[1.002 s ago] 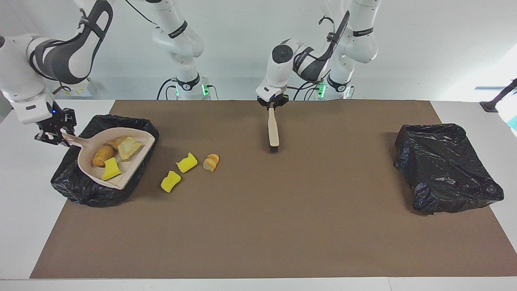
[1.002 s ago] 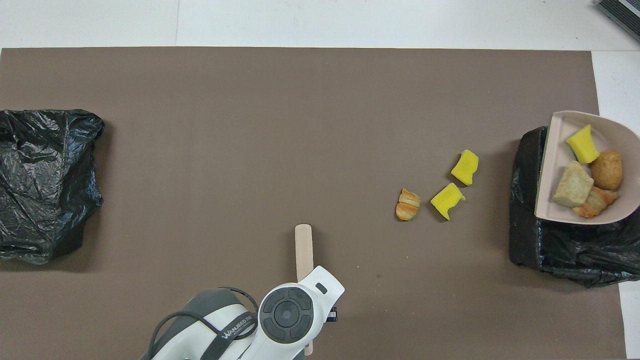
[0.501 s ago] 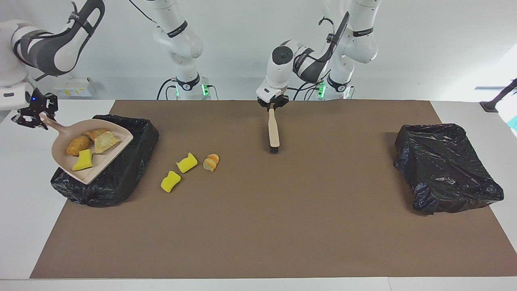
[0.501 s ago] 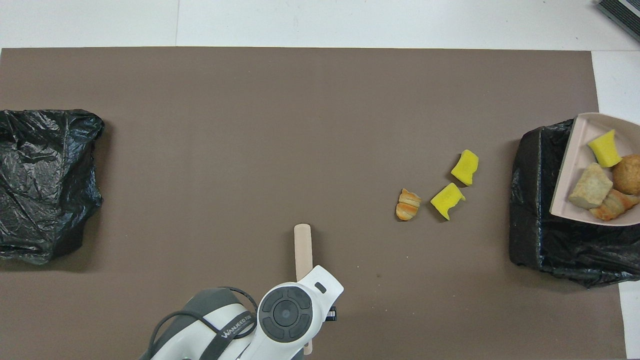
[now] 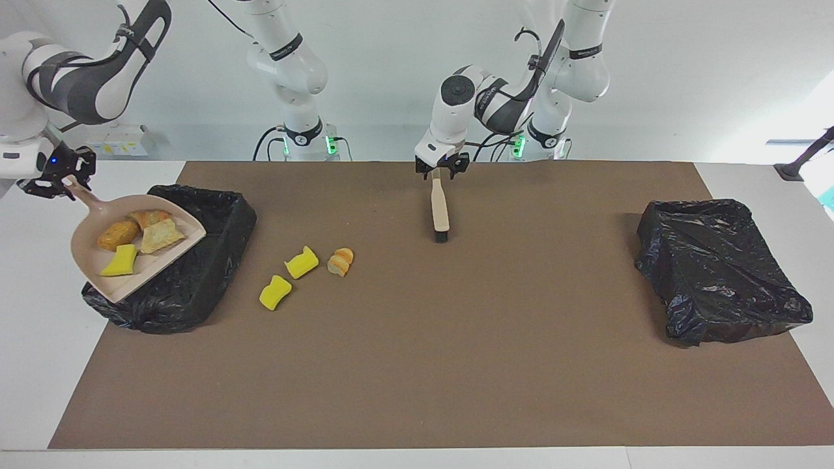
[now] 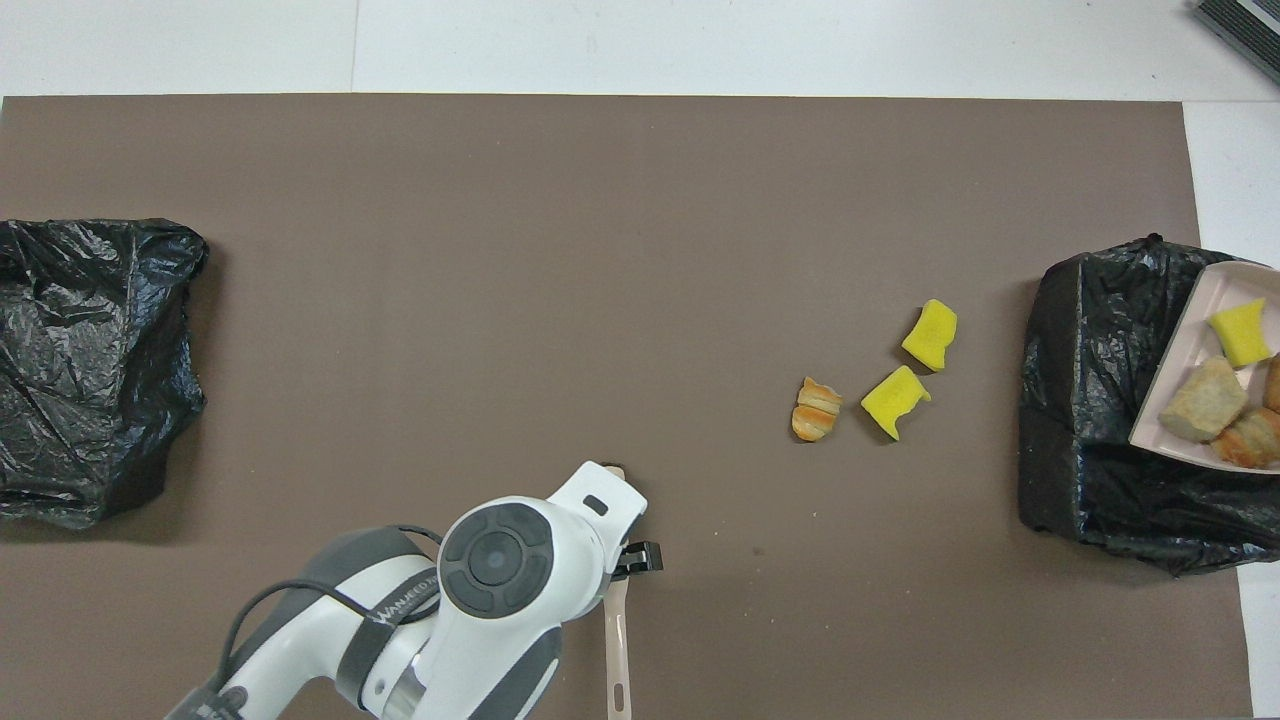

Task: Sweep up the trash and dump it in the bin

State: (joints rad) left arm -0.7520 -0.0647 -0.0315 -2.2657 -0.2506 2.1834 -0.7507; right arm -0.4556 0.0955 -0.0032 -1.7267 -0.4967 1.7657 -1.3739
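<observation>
My left pincer [image 5: 441, 168] hovers over the brush [image 5: 441, 215] handle, wide open, my right pincer [image 5: 55, 181] grasps the dustpan [image 5: 88, 264] holding four scraps [image 5: 118, 235] over the bin [image 5: 195, 293], not yet dumped, while three scraps [image 5: 301, 262] lie unswept on the worktop [image 5: 456, 339]

A white table [image 5: 39, 365] carries a large brown mat [image 5: 456, 365], a plain pale wall [image 5: 684, 78] stands at the robots' end, and bright light enters by the left arm's end.
</observation>
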